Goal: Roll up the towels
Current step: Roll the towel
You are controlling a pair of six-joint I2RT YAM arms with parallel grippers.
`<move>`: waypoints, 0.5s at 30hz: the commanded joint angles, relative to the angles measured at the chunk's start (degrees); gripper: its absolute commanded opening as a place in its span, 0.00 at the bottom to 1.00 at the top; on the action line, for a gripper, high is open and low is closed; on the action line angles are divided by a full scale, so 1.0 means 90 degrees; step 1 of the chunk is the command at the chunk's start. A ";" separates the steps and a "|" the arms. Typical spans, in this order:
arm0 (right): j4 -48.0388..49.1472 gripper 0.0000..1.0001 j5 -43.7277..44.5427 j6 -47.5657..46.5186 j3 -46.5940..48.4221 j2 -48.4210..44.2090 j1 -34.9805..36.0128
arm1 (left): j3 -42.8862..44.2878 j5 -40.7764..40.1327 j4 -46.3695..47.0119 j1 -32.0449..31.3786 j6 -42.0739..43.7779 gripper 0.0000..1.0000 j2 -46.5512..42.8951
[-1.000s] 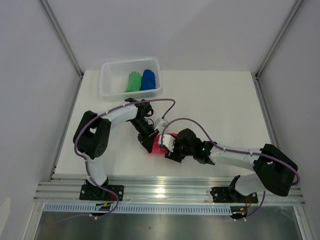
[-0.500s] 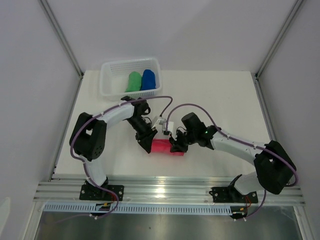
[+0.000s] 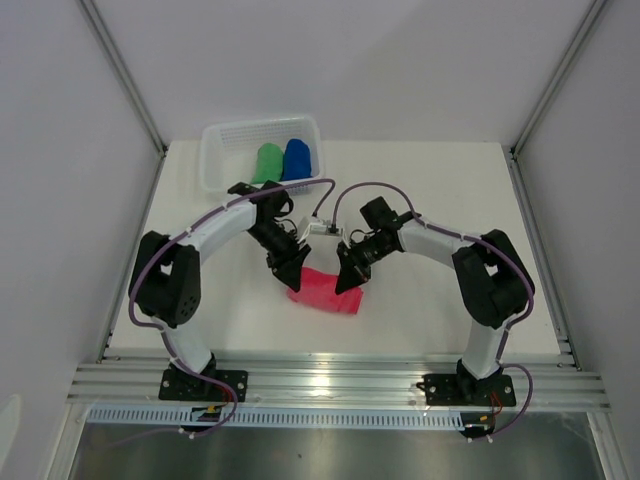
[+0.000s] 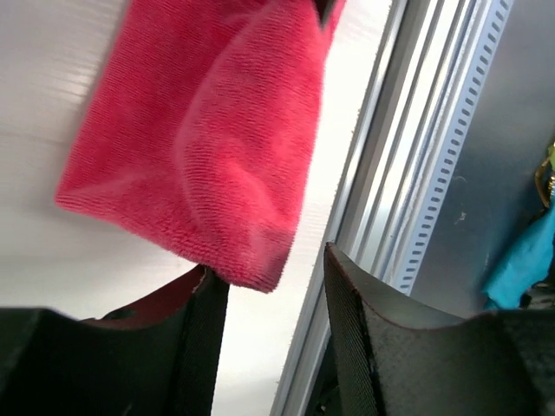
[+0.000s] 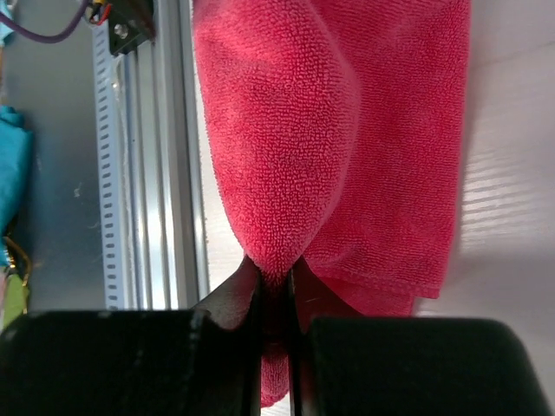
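The pink-red towel [image 3: 326, 292] lies partly folded near the table's front middle, between both grippers. My right gripper [image 3: 346, 278] is at its right end, shut on a pinched fold of the pink-red towel [image 5: 329, 130]; in the right wrist view the gripper [image 5: 276, 286] has fabric squeezed between its fingers. My left gripper [image 3: 285, 268] stands at the towel's left end. In the left wrist view this gripper [image 4: 269, 321] is open, and a corner of the towel [image 4: 199, 130] only brushes its left finger. The green towel [image 3: 267, 163] and the blue towel [image 3: 298, 158] lie rolled in the basket.
The white mesh basket [image 3: 212, 165] stands at the table's back left. An aluminium rail [image 3: 340, 385] runs along the near edge, close below the towel; it also shows as a rail [image 4: 390, 173] beside the left fingers. Grey walls enclose the table's sides.
The left gripper has opened and let go of the pink-red towel. The right gripper has shut on a fold of it. The right arm has swung back, and the bundled towel is now drawn out.
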 commanded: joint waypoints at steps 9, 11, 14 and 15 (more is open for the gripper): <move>-0.0456 0.00 -0.0707 -0.0300 0.0268 0.0128 0.0006 | 0.0862 0.0429 0.0323 0.0060 -0.0175 0.51 0.0559; -0.0456 0.01 -0.0560 -0.0261 0.0287 0.0255 0.0025 | 0.0765 0.0283 0.0450 0.0060 -0.0429 0.44 0.0688; -0.0330 0.07 -0.0452 -0.0134 0.0268 0.0295 -0.0004 | 0.0541 0.0332 0.0391 0.0060 -0.0518 0.21 0.0776; -0.0271 0.10 -0.0442 -0.0008 0.0258 0.0285 -0.0014 | 0.0501 0.0351 0.0401 0.0060 -0.0557 0.09 0.0776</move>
